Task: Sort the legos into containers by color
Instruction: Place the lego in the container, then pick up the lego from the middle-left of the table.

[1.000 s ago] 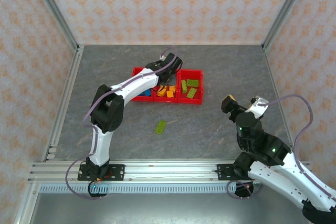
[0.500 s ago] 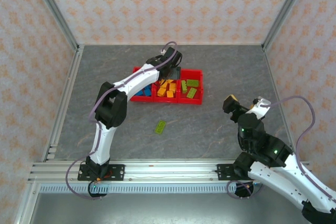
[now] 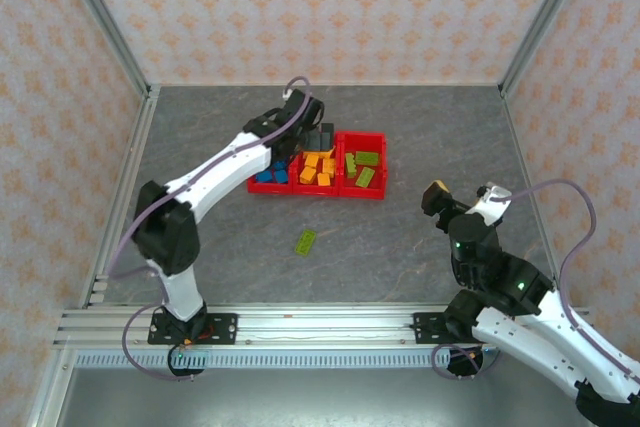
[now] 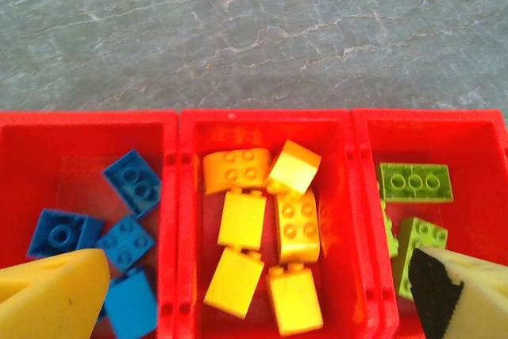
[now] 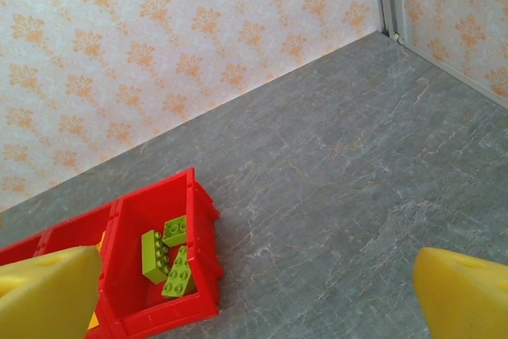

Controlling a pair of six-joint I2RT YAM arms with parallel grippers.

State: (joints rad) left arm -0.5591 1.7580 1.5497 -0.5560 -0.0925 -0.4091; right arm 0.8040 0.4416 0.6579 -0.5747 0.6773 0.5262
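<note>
Three joined red containers [image 3: 318,192] sit mid-table. In the left wrist view their rims [image 4: 178,196] frame blue legos [image 4: 131,184] on the left, orange-yellow legos [image 4: 242,218] in the middle and lime green legos [image 4: 415,181] on the right. My left gripper [image 3: 320,139] hovers at the bins' far side, above the middle bin, open with nothing between its yellow fingertips [image 4: 48,295]. One green lego [image 3: 306,241] lies loose on the floor in front of the bins. My right gripper [image 3: 438,198] stands open to the right of the bins, and its view shows the green bin [image 5: 202,263].
Patterned walls and metal frame posts [image 3: 110,57] enclose the grey stone-look floor [image 3: 420,137]. An aluminium rail [image 3: 320,325] carrying both arm bases runs along the near edge. Bare floor lies to the right of the bins [image 5: 341,196].
My left gripper opened over the middle bin and drew back toward the bins' far side, its elbow swinging left. The right arm stayed put.
</note>
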